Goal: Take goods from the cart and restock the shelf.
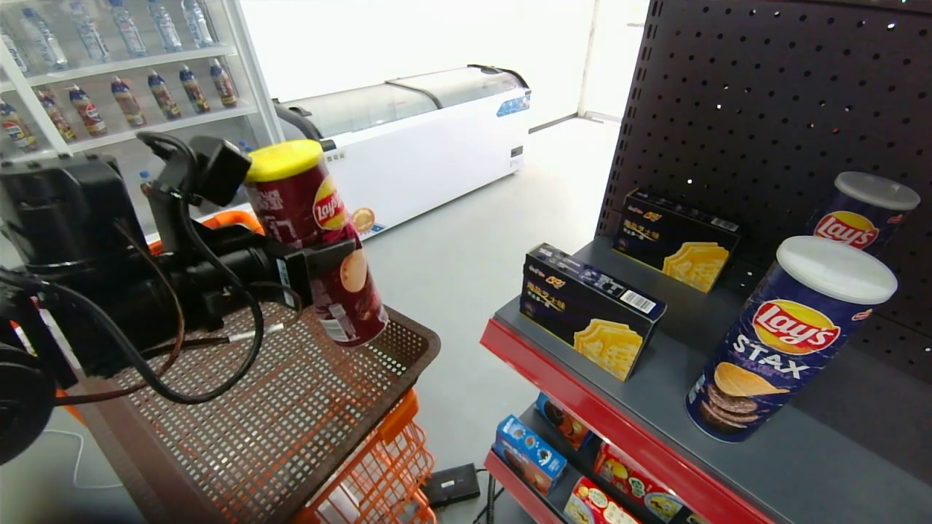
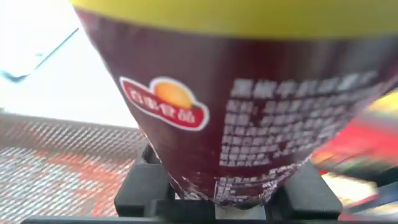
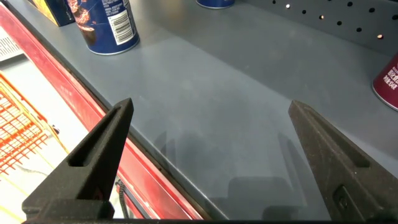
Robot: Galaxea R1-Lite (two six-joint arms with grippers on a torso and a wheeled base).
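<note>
I log for this room:
- floor: grey, smooth
- chest freezer: white, curved glass lids, set against the far wall
- far wall: washed out by bright light
- drinks cooler: white frame, bottles in rows, just beside the freezer

Glossy chip can, smooth plastic lid; matt grey shelf; perforated brown mesh tray.

A dark red crisp can with a yellow lid looms very close, white print and a round orange logo on its side. The left gripper clamps the can's lower body between black fingers. A brown perforated basket floor lies beyond it.
</note>
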